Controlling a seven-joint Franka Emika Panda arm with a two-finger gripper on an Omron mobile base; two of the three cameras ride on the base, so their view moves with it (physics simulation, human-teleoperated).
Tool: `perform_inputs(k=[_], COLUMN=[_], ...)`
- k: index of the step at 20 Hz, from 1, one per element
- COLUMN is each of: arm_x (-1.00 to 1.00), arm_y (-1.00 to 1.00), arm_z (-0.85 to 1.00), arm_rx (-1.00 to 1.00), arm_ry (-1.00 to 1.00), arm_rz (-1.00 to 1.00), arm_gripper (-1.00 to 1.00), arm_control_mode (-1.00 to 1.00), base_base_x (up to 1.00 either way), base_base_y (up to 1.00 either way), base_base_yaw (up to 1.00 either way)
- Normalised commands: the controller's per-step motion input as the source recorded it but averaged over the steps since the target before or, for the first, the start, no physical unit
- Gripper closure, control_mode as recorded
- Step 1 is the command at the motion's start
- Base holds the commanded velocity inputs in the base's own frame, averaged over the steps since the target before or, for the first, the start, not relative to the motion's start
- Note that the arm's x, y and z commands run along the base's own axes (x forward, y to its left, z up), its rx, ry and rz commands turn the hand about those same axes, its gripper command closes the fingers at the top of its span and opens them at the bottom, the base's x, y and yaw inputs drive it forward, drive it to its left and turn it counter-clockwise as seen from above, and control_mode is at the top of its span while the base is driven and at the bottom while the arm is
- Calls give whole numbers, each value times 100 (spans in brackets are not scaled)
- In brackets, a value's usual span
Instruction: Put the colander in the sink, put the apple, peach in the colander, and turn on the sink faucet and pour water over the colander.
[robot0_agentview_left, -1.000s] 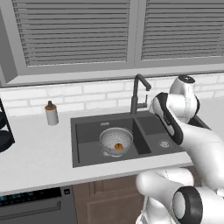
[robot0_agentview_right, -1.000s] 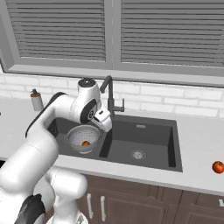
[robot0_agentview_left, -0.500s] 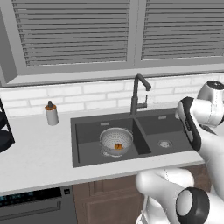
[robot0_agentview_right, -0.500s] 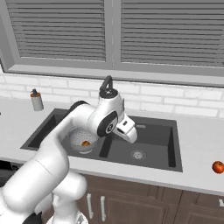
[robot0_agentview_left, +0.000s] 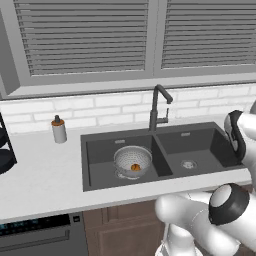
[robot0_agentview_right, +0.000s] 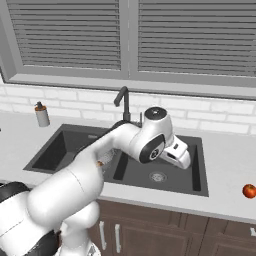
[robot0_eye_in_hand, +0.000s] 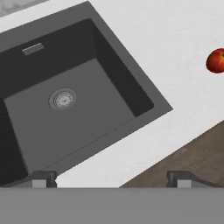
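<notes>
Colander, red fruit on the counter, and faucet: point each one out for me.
colander (robot0_agentview_left: 132, 159): left base view, on its perforated inner wall.
red fruit (robot0_eye_in_hand: 215, 60): hand view, on the middle of its skin.
faucet (robot0_agentview_left: 154, 107): left base view, on its upright stem.

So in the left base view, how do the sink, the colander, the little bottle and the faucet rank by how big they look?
Largest to smallest as they look there:
1. sink
2. faucet
3. colander
4. bottle
Faucet against colander is unsure: one is tall and thin, the other round and wide.
</notes>
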Motion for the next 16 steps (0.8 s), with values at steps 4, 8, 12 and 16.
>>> perform_inputs(k=[4,8,12,16], arm_x=[0,0,0,0], arm_y=[-100,-100,-100,-92], arm_z=[-4,-8,-16,-21], arm_rx=[-1,0,0,0], arm_ry=[1,1,0,0], arm_rz=[0,0,0,0], arm_gripper=[-100,-100,-100,-100], arm_control_mode=[-100,-100,-100,-100], base_base_x=[0,0,0,0], base_base_y=[0,0,0,0], base_base_yaw=[0,0,0,0])
